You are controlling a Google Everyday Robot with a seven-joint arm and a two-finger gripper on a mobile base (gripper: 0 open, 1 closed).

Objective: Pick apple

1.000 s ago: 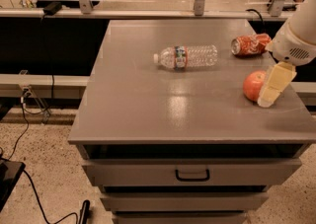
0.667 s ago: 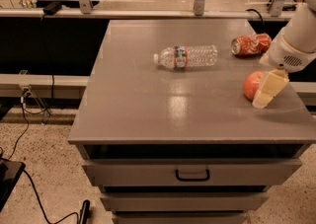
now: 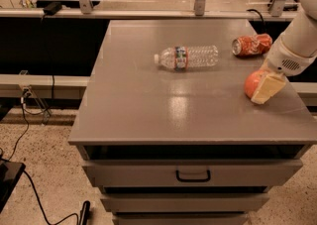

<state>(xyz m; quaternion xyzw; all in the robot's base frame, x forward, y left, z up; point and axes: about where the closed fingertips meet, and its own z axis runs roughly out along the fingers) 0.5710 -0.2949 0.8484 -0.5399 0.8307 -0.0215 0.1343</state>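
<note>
The apple [image 3: 251, 83] sits on the gray table [image 3: 148, 110] at the right side of the frame. The gripper [image 3: 264, 89] is down right against it, partly covering it. Whether it has hold of the apple cannot be told. A water bottle [image 3: 188, 56] and a crushed soda can [image 3: 252, 44] lie farther back.
</note>
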